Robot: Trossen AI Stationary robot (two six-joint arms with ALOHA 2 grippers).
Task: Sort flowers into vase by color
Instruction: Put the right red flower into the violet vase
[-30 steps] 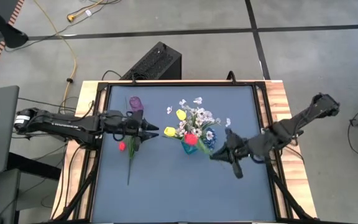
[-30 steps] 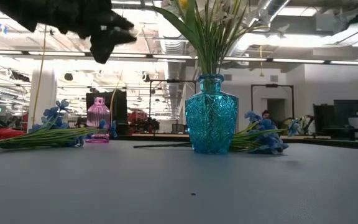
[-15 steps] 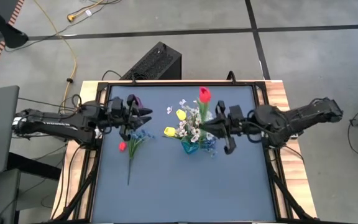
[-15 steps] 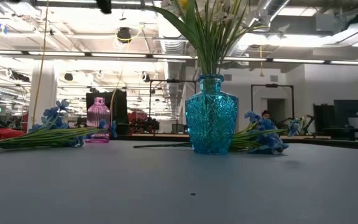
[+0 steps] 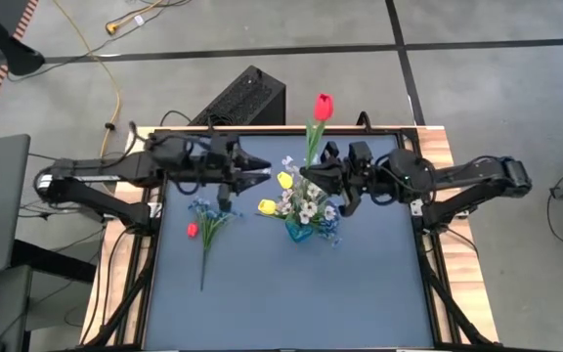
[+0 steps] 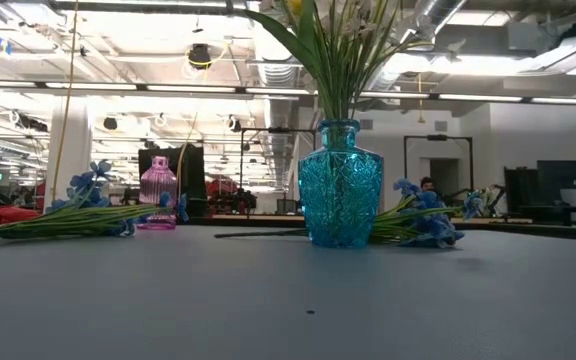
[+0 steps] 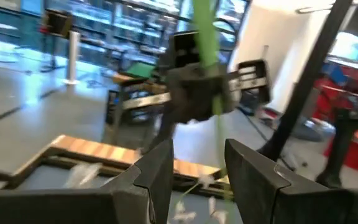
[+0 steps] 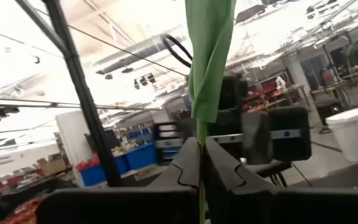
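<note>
Overhead only: right end effector (image 5: pixel 306 174) pinching the red tulip (image 5: pixel 323 106); left end effector (image 5: pixel 265 176) spread.

No writing, label, brand, number or sign is legible in any view; pale rectangular stickers on a dark gripper block (image 8: pixel 289 133) are too blurred to read.
</note>
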